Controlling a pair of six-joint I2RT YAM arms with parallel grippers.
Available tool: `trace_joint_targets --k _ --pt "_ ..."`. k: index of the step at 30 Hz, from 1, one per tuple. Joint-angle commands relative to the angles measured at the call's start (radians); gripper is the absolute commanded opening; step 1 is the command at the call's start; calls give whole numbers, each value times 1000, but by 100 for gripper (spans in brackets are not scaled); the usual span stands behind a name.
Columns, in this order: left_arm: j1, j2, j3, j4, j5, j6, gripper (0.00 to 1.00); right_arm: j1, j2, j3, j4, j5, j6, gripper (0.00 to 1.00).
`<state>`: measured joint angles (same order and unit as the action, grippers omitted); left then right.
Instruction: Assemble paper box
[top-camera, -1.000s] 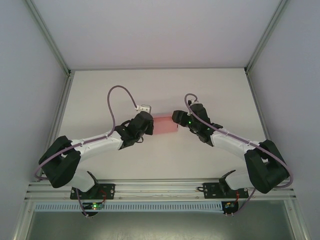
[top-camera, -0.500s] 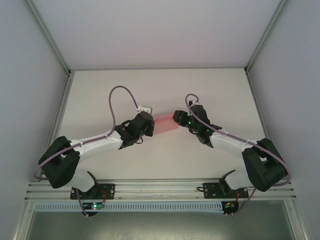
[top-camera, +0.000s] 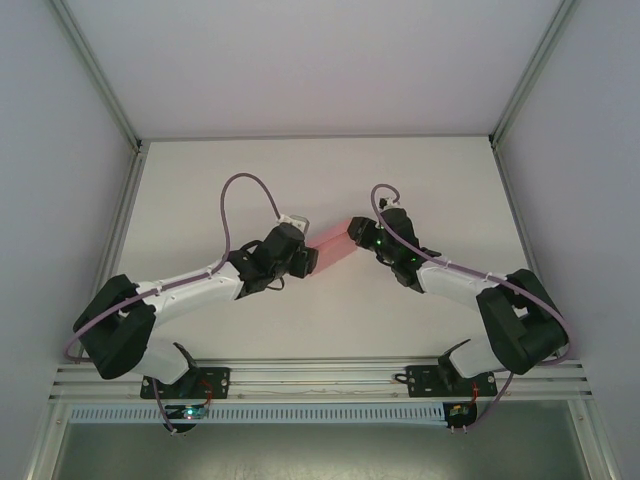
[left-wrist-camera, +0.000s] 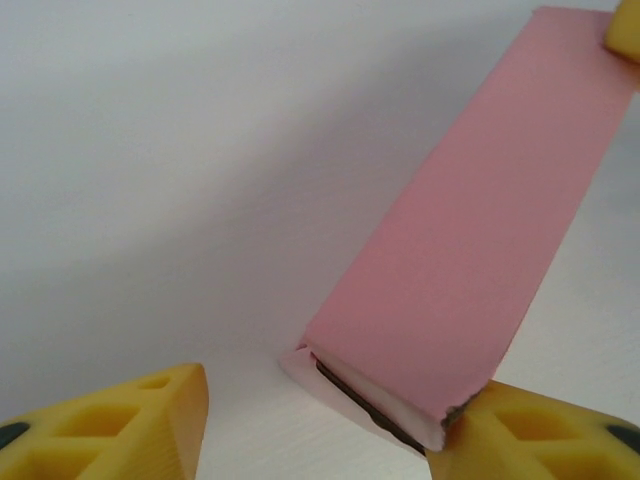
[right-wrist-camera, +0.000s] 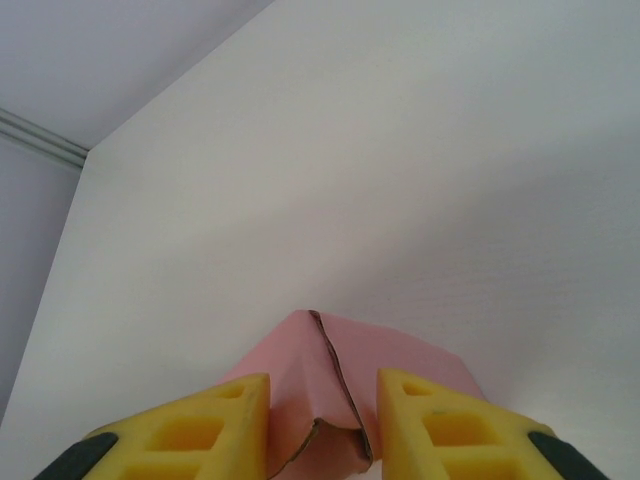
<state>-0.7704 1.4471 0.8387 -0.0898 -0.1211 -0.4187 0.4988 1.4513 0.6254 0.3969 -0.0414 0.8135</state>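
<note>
Left fingers (left-wrist-camera: 120, 425) have spread wide; right fingers (right-wrist-camera: 190, 430) pinch one end of the paper box (left-wrist-camera: 470, 230).

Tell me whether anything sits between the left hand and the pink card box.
Nothing visible does. The open end of the pink thin-card box lies inside the open left hand, against one yellow finger, above the white table. The right hand clasps its far end.
</note>
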Motion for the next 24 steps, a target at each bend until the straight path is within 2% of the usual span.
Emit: trace_joint_targets --k 1,3,6,8,13,18,21,24 --pt "-1 3 22 -33 125 24 67 15 64 -57 -199 -62 22 29" --pt "3 -6 26 -34 132 24 70 15 67 -57 -204 -58 24 28" --pt "7 -15 37 -47 139 26 81 17 69 -55 -210 -65 24 28" --pt "9 -15 47 -60 144 25 85 18 73 -53 -217 -67 22 27" --pt "17 -9 51 -52 151 17 85 28 75 -52 -224 -71 20 25" --pt "33 -63 46 -55 142 -54 92 30 92 -52 -234 -61 22 25" --pt "47 -102 50 -94 93 -102 100 35 108 -55 -227 -57 27 25" --pt "94 -105 57 -130 103 -210 100 55 117 -66 -215 -34 40 22"
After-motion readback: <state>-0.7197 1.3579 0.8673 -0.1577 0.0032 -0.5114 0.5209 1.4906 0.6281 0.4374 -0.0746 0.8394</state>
